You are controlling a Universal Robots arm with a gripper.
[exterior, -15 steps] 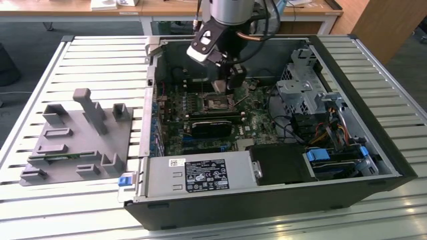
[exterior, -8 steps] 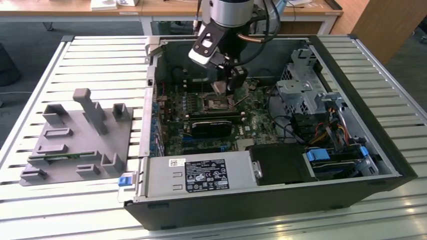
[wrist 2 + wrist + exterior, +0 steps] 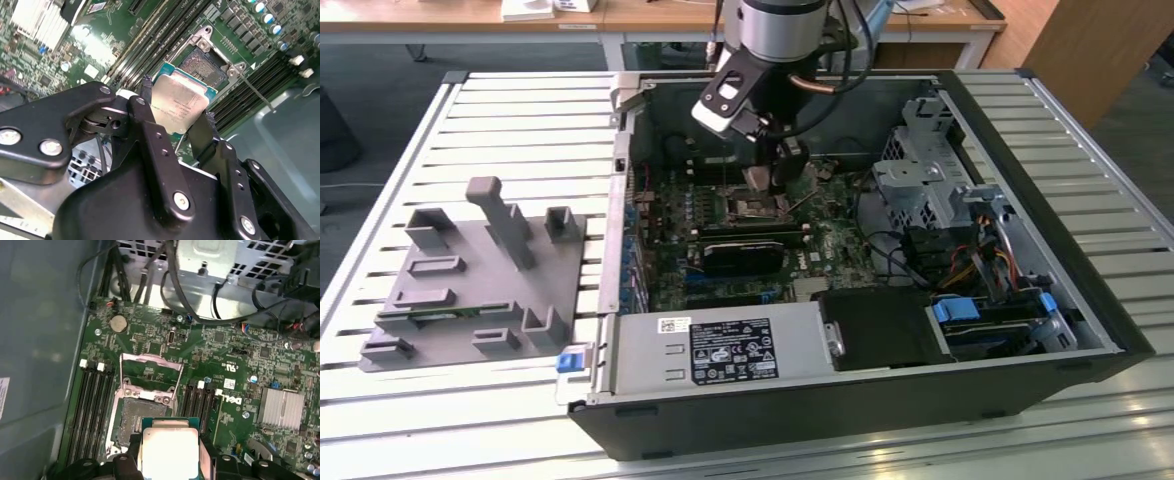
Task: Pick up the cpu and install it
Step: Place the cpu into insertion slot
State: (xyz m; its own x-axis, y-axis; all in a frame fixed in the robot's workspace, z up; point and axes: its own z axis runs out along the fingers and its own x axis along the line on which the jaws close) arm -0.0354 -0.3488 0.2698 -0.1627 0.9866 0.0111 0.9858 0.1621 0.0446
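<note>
the slatted surface (image 3: 507, 110) carries an open computer case (image 3: 1067, 330) lying on its side, and i reach down into it over the green motherboard (image 3: 225, 355). below me the socket (image 3: 142, 412) is bare, its metal frame (image 3: 150, 371) tipped up. my fingers (image 3: 150, 125) are closed on the cpu (image 3: 177, 107), pinching two opposite edges. the cpu hangs flat over one edge of the socket, silver top facing my wrist, green rim showing. it is square, with no longer axis; its sides run parallel to the socket's. i cannot tell whether it touches the socket.
</note>
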